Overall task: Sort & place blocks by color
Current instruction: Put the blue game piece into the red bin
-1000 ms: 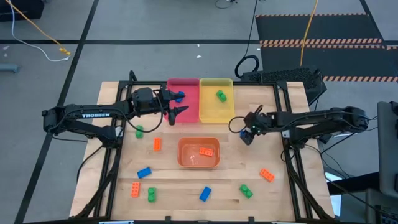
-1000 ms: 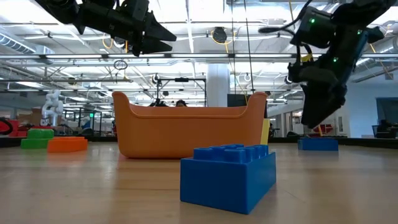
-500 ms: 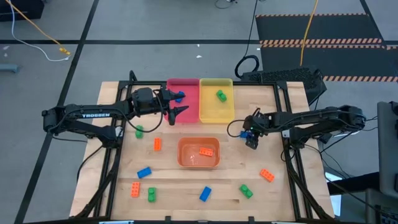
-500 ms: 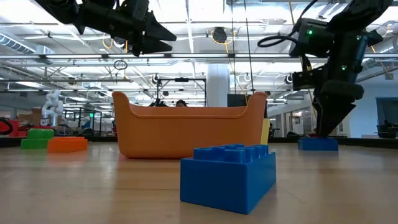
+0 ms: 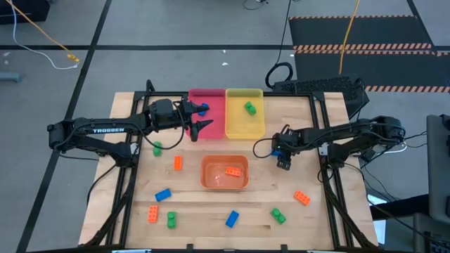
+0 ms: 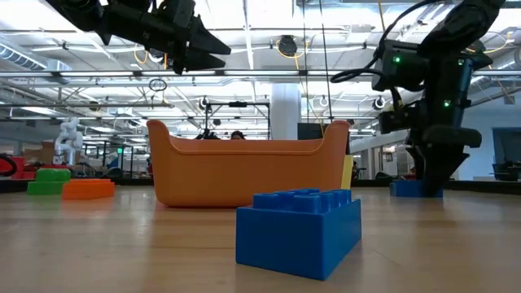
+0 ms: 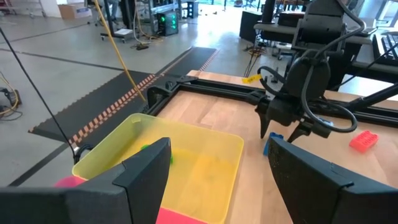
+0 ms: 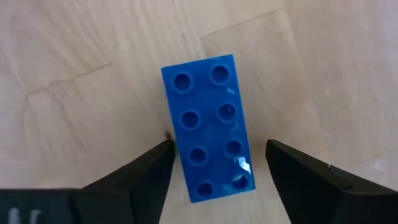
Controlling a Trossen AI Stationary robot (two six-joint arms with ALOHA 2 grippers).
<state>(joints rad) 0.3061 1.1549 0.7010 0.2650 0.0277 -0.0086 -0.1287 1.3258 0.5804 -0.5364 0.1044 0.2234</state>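
A blue block (image 8: 208,127) lies flat on the wooden table (image 5: 309,126), studs up, to the right of the orange tray (image 5: 225,172). My right gripper (image 8: 217,148) points down over the block, open, one finger on each long side near one end, low over the table (image 6: 427,175). My left gripper (image 5: 204,116) hangs open and empty above the left edge of the pink tray (image 5: 211,105). The pink tray holds a blue block (image 5: 202,108). A green block (image 5: 249,107) lies in the yellow tray (image 5: 245,112) and an orange one (image 5: 232,171) in the orange tray.
Loose blocks lie on the near half of the table: green (image 5: 156,148), orange (image 5: 178,163), blue (image 5: 163,195), orange (image 5: 152,214), green (image 5: 171,220), blue (image 5: 231,219), green (image 5: 278,216), orange (image 5: 301,198). A dark metal frame (image 5: 323,112) borders the table.
My right gripper has come down toward the blue block on the table and rolled about its own axis, so its fingers now stand low on either side of the block. The block has not moved.
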